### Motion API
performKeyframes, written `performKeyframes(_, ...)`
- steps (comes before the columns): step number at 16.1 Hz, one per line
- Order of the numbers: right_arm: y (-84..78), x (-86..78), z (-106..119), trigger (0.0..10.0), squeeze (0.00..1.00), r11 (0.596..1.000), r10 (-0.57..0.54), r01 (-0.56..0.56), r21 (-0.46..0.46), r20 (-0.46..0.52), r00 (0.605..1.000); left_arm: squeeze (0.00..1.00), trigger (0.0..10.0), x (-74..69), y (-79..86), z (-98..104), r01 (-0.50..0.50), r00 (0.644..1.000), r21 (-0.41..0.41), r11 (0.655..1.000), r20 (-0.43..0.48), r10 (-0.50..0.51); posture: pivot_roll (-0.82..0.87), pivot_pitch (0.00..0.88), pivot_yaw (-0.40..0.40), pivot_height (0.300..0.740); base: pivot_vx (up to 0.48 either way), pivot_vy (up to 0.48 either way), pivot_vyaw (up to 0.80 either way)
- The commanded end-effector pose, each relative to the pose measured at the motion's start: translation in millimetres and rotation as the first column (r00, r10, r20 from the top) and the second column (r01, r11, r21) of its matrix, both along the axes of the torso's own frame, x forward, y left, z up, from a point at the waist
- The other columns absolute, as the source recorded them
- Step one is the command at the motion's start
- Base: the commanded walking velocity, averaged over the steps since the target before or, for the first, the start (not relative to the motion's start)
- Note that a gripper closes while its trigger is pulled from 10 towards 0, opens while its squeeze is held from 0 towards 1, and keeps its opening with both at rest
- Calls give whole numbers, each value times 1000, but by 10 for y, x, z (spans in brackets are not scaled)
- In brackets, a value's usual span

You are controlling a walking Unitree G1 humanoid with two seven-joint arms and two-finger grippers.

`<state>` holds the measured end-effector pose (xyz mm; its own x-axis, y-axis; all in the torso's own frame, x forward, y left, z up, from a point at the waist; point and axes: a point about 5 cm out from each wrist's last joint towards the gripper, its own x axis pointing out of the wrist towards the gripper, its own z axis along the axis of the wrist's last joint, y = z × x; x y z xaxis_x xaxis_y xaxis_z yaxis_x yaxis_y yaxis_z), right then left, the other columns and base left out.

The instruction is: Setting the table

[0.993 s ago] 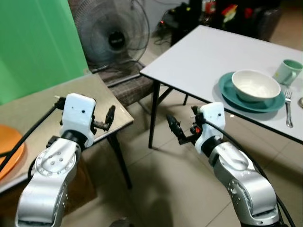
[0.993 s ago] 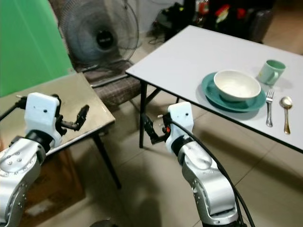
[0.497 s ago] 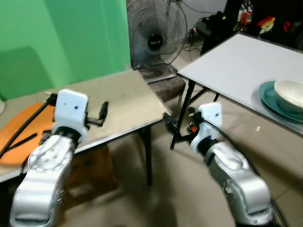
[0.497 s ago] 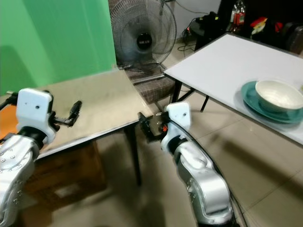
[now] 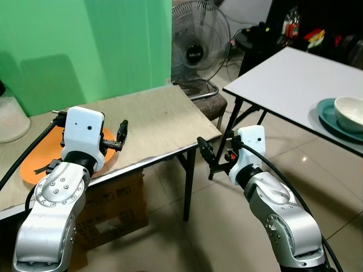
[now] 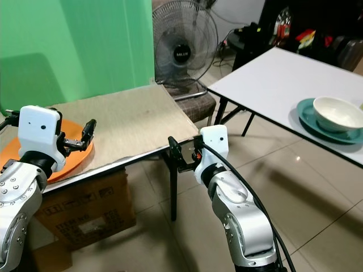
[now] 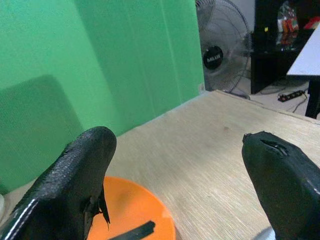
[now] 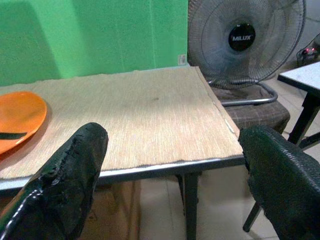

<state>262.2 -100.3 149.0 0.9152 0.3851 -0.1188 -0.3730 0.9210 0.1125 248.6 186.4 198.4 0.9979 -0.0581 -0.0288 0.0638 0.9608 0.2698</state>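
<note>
Orange plate (image 6: 54, 161), on the left of a woven-mat table (image 6: 130, 122), a dark strip lying across it. Left gripper (image 5: 121, 133) held above the mat just right of the plate, fingers spread, gripping nothing. Right gripper (image 6: 173, 154) in the air off the table's near right corner, fingers spread, empty. White table (image 6: 266, 79) to the right, bearing a teal plate (image 6: 309, 122) with a white bowl (image 6: 337, 113) on it. Standing fan (image 6: 184, 42) far, beyond the mat table, beside the right end of a green wall (image 6: 68, 45). Cardboard box (image 6: 85, 212) under the mat table.
</note>
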Motion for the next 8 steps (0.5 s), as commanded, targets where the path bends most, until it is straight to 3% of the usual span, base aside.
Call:
performKeyframes(1,-34,0,24,10000,0,1000,-6,6,-3,12,1000,0,10000,22,-2,5,-3,1000,-8,1000,-4,3,3,11,8,740,270,0,0)
performKeyframes(3,-11,-6,30,10000,0,1000,17,-17,-25,21,1000,0,10000,18,3,1,-7,1000,-9,1000,-6,7,3,14,7,740,279,0,0)
performKeyframes(8,30,-19,35,10000,0,997,62,-61,-43,23,998,0,10000,-14,27,-14,-23,1000,-8,1000,-18,23,6,31,-3,740,280,0,800)
